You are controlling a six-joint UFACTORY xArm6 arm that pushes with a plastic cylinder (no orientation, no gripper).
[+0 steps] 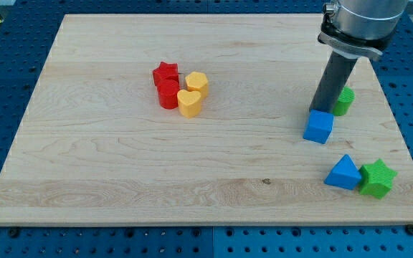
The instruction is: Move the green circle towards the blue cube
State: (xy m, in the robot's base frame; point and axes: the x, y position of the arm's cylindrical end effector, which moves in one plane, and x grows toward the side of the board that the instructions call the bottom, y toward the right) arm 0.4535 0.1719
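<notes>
The blue cube (318, 127) lies at the view's right, on the wooden board (120, 179). The green circle (344, 101) sits just up and right of it, partly hidden behind my dark rod. My tip (317, 110) stands between the two, touching or nearly touching the cube's top edge, with the green circle close on its right. The rod rises to the grey arm body at the view's top right.
A blue triangle (343, 173) and a green star (376, 178) lie side by side at the bottom right. A cluster left of centre holds a red star (165, 72), a red cylinder (168, 95), a yellow hexagon (197, 83) and a yellow heart (189, 103).
</notes>
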